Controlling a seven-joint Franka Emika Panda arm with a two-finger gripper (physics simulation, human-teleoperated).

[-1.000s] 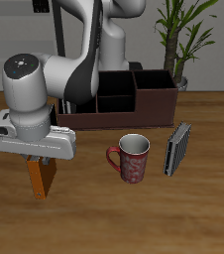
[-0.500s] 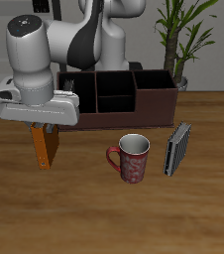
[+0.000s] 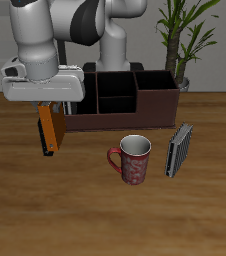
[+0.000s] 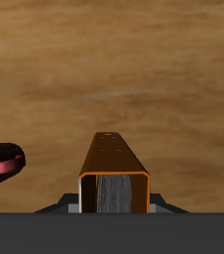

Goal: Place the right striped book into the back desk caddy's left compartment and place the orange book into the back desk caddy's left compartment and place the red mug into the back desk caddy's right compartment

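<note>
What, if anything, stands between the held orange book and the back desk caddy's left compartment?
Nothing visible does. The gripper holds the orange book clear of the table, just in front of the back desk caddy. The red mug sits nearer the table's front edge, off that path.

a potted plant (image 3: 182,35) stands at the table's back. the wooden table (image 3: 85,215) is brown with visible grain.

- The arm (image 3: 45,35) is reaching out over the table, wrist pointing straight down.
- The gripper (image 3: 48,108) is hanging clear above the tabletop.
- Its fingers are clamping the orange book (image 3: 50,130), which is dangling upright below.
</note>
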